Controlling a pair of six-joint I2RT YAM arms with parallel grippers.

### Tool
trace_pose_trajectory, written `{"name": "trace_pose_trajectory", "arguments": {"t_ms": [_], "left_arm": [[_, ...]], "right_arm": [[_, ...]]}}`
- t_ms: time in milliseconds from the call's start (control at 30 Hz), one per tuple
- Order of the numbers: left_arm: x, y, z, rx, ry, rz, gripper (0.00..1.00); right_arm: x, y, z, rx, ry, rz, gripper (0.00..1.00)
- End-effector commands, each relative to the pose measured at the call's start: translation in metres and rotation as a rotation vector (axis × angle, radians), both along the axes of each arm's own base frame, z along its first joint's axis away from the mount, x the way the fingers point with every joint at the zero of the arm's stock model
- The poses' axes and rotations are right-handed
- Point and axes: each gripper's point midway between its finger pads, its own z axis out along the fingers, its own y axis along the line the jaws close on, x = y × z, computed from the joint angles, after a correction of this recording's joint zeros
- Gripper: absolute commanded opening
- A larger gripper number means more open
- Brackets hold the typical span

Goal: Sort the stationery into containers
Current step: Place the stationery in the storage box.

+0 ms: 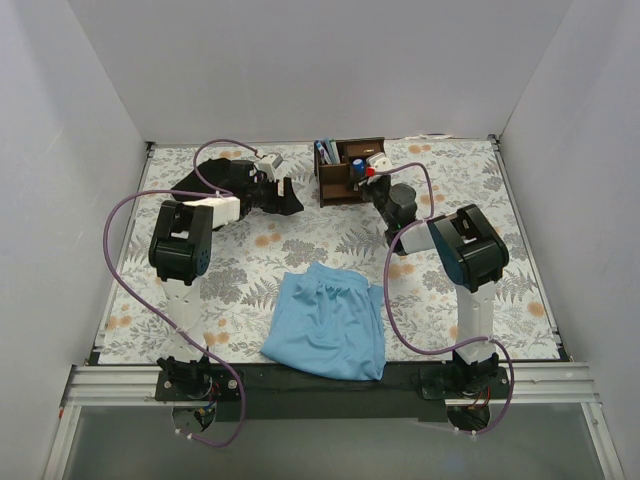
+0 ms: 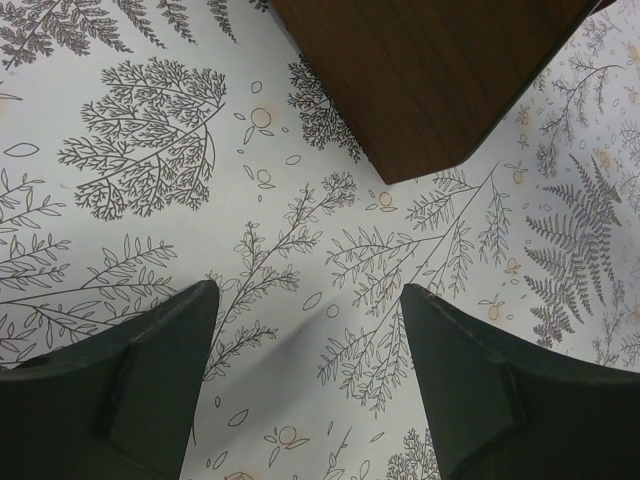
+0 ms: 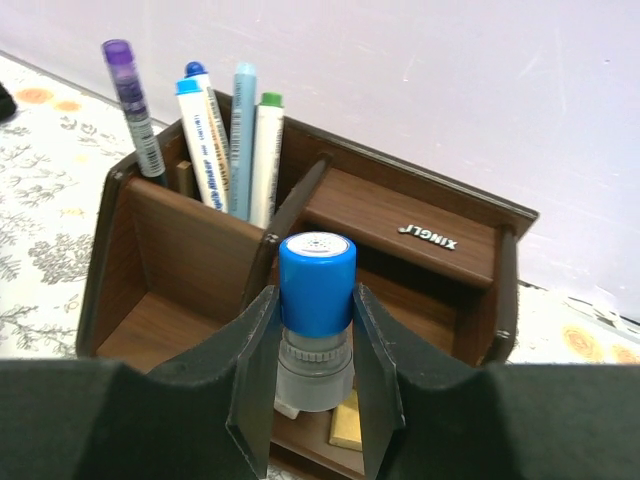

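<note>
Five pens (image 3: 212,140) in organizer (image 3: 420,212); right end effector (image 3: 313,300) gripping one blue-capped cylinder (image 3: 317,270), left end effector (image 2: 308,300) spread

Finding the dark brown wooden organizer (image 3: 430,235) standing upright, keeping five capped pens (image 3: 240,150) upright in its tall rear slot. Finding the blue-capped cylinder (image 3: 316,275) hanging upright by the middle divider, pinched in the right gripper (image 3: 315,330), a tan block (image 3: 347,425) lying below.

Right tool (image 3: 316,320) with blue-capped cylinder (image 3: 316,270) at organizer (image 3: 430,215): pens (image 3: 240,140) crowd far-left slot (image 3: 188,176), divider (image 3: 295,215) ahead, near-left bay (image 3: 150,330) open.
</note>
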Motion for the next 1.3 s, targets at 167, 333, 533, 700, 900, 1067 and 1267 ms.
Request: {"name": "trace_pose_trajectory", "arguments": {"t_ms": [167,333,533,700,900,1067,1267], "left_arm": [[-0.006,0.001,-0.009,-0.002,0.069,-0.006,0.74],[-0.007,0.0,-0.01,-0.002,0.07,-0.014,0.74],[-0.003,-0.002,-0.009,-0.011,0.073,-0.015,0.74],[-0.001,-0.002,-0.012,-0.005,0.071,-0.023,0.74],[0.0,-0.002,-0.019,0.001,0.075,-0.024,0.74],[-0.002,-0.003,-0.023,-0.007,0.087,-0.027,0.74],[0.001,-0.004,-0.02,-0.012,0.079,-0.028,0.74]], "right_arm": [[-0.008,-0.025,0.121,0.244,-0.369,-0.069,0.01],[0.001,-0.023,0.117,0.257,-0.365,-0.075,0.01],[0.01,-0.022,0.121,0.263,-0.383,-0.075,0.01],[0.016,-0.017,0.111,0.262,-0.361,-0.064,0.01],[0.017,-0.015,0.095,0.259,-0.328,-0.062,0.01],[0.015,-0.015,0.088,0.255,-0.322,-0.063,0.01],[0.015,-0.018,0.085,0.256,-0.323,-0.07,0.01]]}}
